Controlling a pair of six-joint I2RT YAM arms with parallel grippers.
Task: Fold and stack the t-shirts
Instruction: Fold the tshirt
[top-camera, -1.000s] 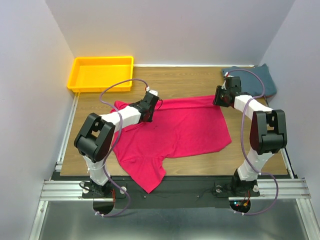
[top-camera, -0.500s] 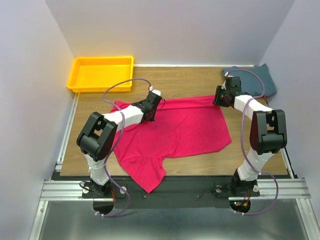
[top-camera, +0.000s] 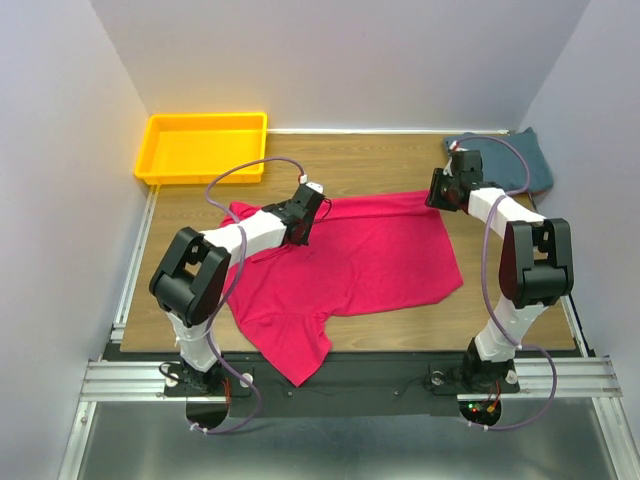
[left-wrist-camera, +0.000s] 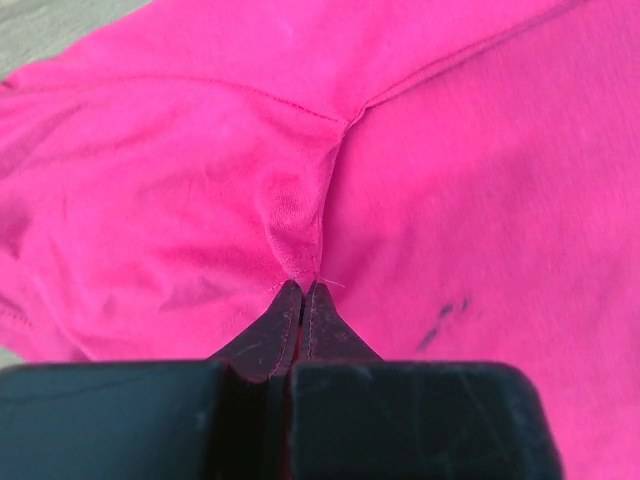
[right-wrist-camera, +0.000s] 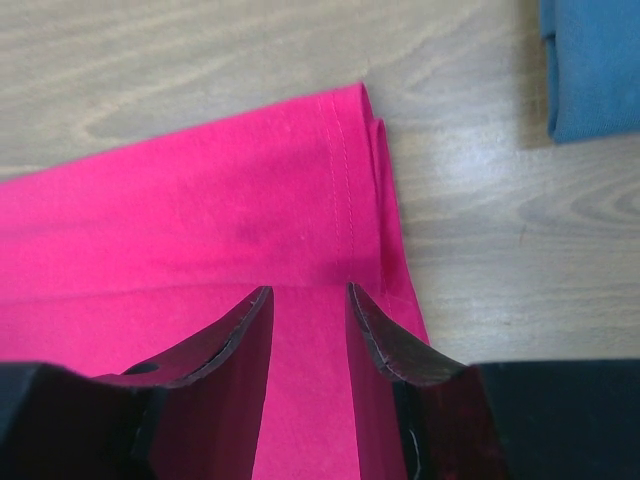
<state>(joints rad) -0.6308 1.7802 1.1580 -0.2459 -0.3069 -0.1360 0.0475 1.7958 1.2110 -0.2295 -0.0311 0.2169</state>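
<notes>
left gripper (left-wrist-camera: 302, 290) pinched shut on a small fold of pink t-shirt (top-camera: 350, 250), frame centre | right gripper (right-wrist-camera: 307, 292) parted over its hem corner | teal t-shirt (top-camera: 535, 160) upper right | risk: thin pinch may slip on lifting; a one-sided pull would bunch the cloth

Left gripper (left-wrist-camera: 302, 292) — now tight on shirt (left-wrist-camera: 450, 150)

We see the top view bright and even, lit softly from above; shadows on the counter (top-camera: 400, 165) are faint and blurred. The pink shirt (top-camera: 380, 260) is so saturated that its folds flatten. In the left wrist view the left gripper (left-wrist-camera: 302, 292) is a dark, underexposed mass, and the cloth softens toward the far corners. In the right wrist view the wood grain is crisp, the right gripper (right-wrist-camera: 308, 300) is dark and slightly soft, and the teal shirt (right-wrist-camera: 595, 60) drops a thin shadow.
</notes>
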